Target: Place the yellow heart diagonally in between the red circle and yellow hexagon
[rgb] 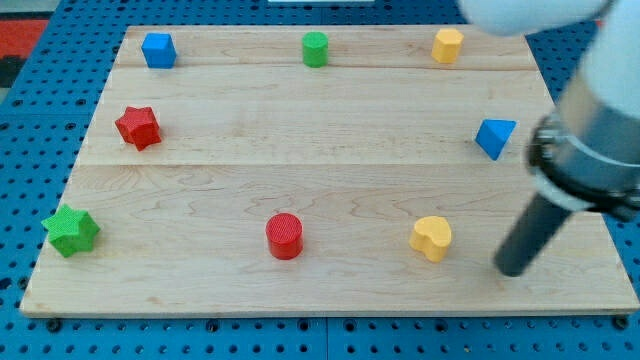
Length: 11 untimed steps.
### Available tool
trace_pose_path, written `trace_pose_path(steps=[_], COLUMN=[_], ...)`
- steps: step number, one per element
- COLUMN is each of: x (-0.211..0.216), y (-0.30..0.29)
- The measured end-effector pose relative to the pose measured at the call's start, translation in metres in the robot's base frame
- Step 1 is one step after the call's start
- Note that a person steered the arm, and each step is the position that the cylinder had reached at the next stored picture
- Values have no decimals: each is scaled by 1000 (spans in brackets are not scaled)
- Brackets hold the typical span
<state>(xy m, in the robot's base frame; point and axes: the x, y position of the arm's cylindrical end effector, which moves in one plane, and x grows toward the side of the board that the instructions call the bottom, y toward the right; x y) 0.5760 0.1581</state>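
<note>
The yellow heart (431, 238) lies near the view's bottom, right of centre. The red circle (284, 236) stands to its left at about the same height. The yellow hexagon (447, 45) sits at the view's top, right of centre. My tip (511, 269) rests on the board to the right of the yellow heart and slightly below it, with a gap between them. The rod slants up to the right into the arm.
A blue cube (158, 49) and a green cylinder (315, 48) sit along the top edge. A red star (138, 127) is at the left, a green star (70, 231) at the bottom left, a blue triangle (494, 136) at the right. The wooden board (330, 150) lies on a blue pegboard.
</note>
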Motion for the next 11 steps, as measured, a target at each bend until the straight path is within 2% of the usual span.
trace_pose_path(steps=[1,2,3,4,6,7,8,9,10,11], x=[-40,-52,9,-40,-133,-174,-263,-276,-300,-334], y=[-52,-58,-66,-91,-102,-60,-42,61,104,59])
